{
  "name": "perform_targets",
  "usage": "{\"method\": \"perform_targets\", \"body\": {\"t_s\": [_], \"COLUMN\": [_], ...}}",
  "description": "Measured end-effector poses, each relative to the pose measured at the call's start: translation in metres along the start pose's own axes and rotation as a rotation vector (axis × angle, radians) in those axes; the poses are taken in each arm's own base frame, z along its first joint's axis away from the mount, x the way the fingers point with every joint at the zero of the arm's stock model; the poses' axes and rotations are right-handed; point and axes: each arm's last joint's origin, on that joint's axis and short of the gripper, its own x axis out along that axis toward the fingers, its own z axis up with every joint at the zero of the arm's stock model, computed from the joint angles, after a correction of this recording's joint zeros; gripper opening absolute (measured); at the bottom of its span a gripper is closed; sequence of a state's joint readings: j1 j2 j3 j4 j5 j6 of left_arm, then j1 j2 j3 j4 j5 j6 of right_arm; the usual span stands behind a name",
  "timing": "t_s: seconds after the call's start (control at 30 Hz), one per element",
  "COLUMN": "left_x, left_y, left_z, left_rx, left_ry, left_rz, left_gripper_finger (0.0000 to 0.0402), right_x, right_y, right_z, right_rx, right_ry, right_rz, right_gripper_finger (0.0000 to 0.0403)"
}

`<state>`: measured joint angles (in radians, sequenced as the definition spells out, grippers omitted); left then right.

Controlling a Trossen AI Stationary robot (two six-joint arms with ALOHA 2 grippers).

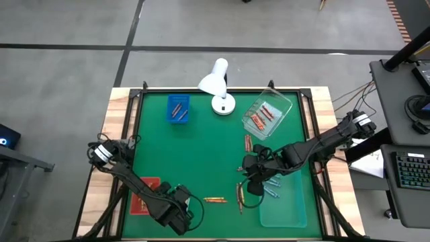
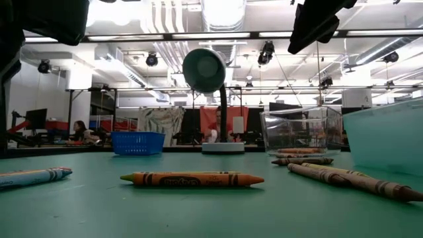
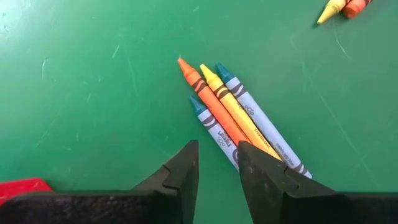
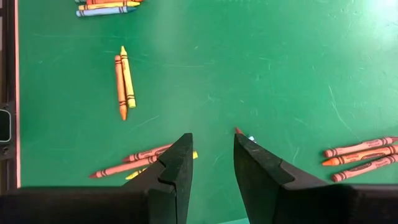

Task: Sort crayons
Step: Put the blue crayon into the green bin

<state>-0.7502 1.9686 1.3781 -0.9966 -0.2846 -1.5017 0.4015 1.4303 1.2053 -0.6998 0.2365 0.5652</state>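
With the left gripper [image 3: 214, 169] open and empty just above four bunched crayons [image 3: 239, 118] on the green mat [image 3: 93, 93], and the right gripper [image 4: 211, 163] open over scattered ones, closing risks pinching several mixed colours together.

My jaws look like matt dark plastic, smooth with hard edges. Under them the tabletop [image 3: 93, 93] is a matt green mat, faintly scuffed with pale scratches, framed in bare pale wood. The crayons [image 3: 239, 118] wear dull paper wrappers over waxy tips. At two o'clock the clear bin [image 1: 267, 113] is glossy plastic; the lamp [image 1: 216, 84] at twelve o'clock looks smooth, shiny white.
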Motion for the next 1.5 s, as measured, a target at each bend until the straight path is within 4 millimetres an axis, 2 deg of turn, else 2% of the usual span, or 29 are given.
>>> {"method": "perform_targets", "body": {"t_s": [0.9, 1.5], "left_x": [0.017, 0.019], "left_y": [-0.002, 0.0], "left_z": [-0.004, -0.007], "left_rx": [0.014, 0.018], "left_ry": [-0.021, -0.02], "left_rz": [0.044, 0.05], "left_gripper_finger": [0.0096, 0.0096], "right_x": [0.0, 0.0], "right_y": [0.0, 0.0], "right_z": [0.0, 0.0], "right_rx": [0.001, 0.001], "right_ry": [-0.002, -0.003], "right_rz": [0.001, 0.001], "right_gripper_finger": [0.0105, 0.0105]}}
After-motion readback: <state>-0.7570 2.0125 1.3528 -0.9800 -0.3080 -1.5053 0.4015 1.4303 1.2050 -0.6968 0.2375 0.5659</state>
